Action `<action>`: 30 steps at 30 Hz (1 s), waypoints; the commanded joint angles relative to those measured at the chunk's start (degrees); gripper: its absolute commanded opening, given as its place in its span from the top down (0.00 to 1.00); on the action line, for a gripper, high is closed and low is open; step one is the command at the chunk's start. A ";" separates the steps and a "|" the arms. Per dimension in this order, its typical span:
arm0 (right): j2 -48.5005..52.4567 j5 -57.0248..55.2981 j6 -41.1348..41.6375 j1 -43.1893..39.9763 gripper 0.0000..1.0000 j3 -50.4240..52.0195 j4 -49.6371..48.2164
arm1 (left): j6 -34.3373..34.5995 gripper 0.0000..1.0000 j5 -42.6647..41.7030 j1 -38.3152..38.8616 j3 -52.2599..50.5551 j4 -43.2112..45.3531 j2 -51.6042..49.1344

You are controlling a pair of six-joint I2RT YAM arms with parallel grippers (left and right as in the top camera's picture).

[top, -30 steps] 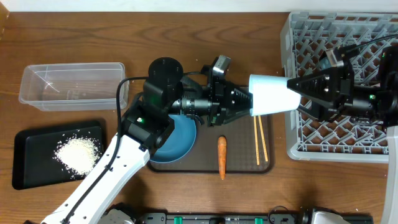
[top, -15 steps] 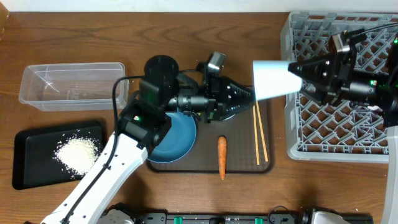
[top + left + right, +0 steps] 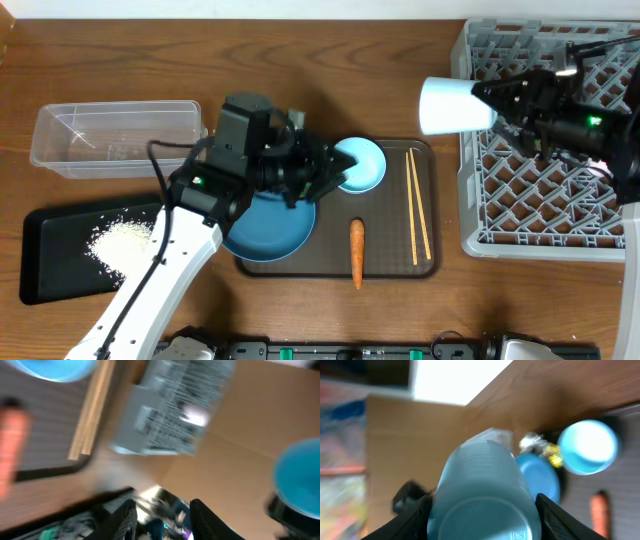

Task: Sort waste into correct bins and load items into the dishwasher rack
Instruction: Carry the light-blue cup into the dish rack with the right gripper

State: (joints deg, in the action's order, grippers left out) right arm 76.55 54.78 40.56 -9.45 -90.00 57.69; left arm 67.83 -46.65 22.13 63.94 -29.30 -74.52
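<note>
The right hand (image 3: 488, 104) is clamped on a white cup (image 3: 452, 105), gripping it at its narrow base end. The cup lies sideways in the air with its wide mouth toward frame left. It hangs in the upper right of the overhead view, right over the left edge of the grey dishwasher rack (image 3: 530, 205), and is not yet inside it.

The step in hand looks like loading this cup. To do it well:
- Carry the cup further toward frame right, so all of it is over the lattice and not the rim.
- Turn the wrist until the mouth faces down.
- Lower it between the pegs, and let go only once the rim rests on the grid. If it is let go while tilted, it would likely roll.

The left hand (image 3: 325, 172) sits mid-frame, just beside the light-blue bowl (image 3: 362, 165) on the brown tray (image 3: 390, 262). In the blurred wrist view its fingers stand apart with nothing between them.

The dark-blue bowl (image 3: 265, 228), the carrot (image 3: 356, 252) and the chopsticks (image 3: 418, 205) are also on that tray, waiting to be handled. The rice (image 3: 122, 245) lies in the black tray (image 3: 40, 285) at lower left.
</note>
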 commanded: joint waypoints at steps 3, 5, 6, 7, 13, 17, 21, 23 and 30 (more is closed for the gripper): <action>-0.20 -12.94 -1.90 0.17 0.50 -0.76 -0.07 | -10.64 0.61 9.94 -0.24 0.11 -5.86 -0.07; 0.15 -15.21 -2.99 -0.61 0.50 -0.76 -0.02 | -12.20 0.61 11.28 -0.26 0.11 -7.82 -0.07; 0.35 -16.28 -3.58 -1.18 0.49 -0.76 0.17 | -12.81 0.61 11.82 -0.26 0.11 -8.68 -0.07; 0.68 -17.55 -4.20 -1.92 0.48 -0.76 0.55 | -13.33 0.61 12.24 -0.26 0.09 -9.57 -0.07; 3.61 -24.74 -8.09 -9.20 0.49 -0.76 4.74 | -15.65 0.60 13.31 -0.22 0.04 -12.81 -0.07; 6.36 -30.03 -10.32 -14.93 0.50 -0.76 7.45 | -16.41 0.60 14.47 -0.20 0.02 -13.99 -0.07; 8.85 -39.52 -11.54 -19.06 0.50 -0.74 9.64 | -16.39 0.60 15.26 -0.20 0.02 -14.21 -0.09; 10.01 -43.91 -11.47 -20.02 0.50 -0.74 10.21 | -16.39 0.60 15.26 -0.20 0.02 -14.21 -0.09; 15.47 -52.72 -10.16 -20.09 0.49 -0.74 9.81 | -16.39 0.60 15.26 -0.20 0.02 -14.86 -0.09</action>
State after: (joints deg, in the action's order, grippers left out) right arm 89.69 9.37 30.50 -29.39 -90.00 67.66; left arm 52.45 -32.51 22.13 63.94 -43.66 -74.52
